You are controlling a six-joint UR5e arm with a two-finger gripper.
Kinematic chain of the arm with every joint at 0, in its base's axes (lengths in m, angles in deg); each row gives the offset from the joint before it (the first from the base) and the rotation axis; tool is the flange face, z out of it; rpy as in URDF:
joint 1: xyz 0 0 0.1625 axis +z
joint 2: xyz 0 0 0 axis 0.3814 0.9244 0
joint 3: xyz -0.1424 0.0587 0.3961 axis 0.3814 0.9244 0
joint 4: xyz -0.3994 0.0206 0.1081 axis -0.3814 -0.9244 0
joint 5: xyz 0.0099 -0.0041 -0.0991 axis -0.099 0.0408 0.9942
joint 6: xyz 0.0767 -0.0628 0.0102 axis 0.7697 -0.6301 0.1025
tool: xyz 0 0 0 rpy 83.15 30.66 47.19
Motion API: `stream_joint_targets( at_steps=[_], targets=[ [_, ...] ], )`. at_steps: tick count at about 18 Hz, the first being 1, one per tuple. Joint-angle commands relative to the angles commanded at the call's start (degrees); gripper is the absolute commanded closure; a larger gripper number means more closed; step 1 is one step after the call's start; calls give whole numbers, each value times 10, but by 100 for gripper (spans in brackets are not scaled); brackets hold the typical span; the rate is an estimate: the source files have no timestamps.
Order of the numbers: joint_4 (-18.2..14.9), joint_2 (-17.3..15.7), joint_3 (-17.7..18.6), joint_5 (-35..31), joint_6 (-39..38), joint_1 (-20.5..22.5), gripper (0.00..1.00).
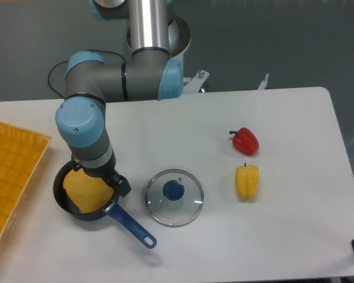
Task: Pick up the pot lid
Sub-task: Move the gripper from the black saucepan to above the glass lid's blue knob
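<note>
Glass with a blue knob, the pot lid [174, 203] is lying on the table [283, 227] near the black pan [89, 216]. From my station I'm seeing the gripper [100, 175] hovering over that pan, its fingertips too obscured to tell whether they're apart or together.

Bright, even light washes the table [295, 230], leaving only soft, faint shadows. Small glints touch the lid [192, 206]; the dark backdrop [265, 41] holds little detail.
</note>
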Motion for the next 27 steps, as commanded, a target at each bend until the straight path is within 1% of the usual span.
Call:
stream_joint_targets(
  at_steps=[2, 4, 6, 7, 8, 10, 11, 14, 19, 21, 23, 27],
  targets=[
    [1, 1, 1, -5, 18, 1, 0],
    [4, 1, 0, -5, 22, 16, 0],
    [9, -1, 7, -4, 21, 25, 0],
    [11, -4, 15, -1, 22, 42, 0],
    [16, -9, 25, -3, 20, 49, 0],
    [38, -10, 39, -3, 20, 54, 0],
    [41, -10, 40, -5, 20, 62, 0],
    [39, -8, 44, -8, 24, 84, 0],
    [43, 5, 51, -7, 0, 105, 0],
    [47, 22, 49, -8, 4, 111, 0],
    [47, 38, 42, -19, 21, 113, 0],
    [45, 50, 38, -29, 68, 114, 0]
  ],
)
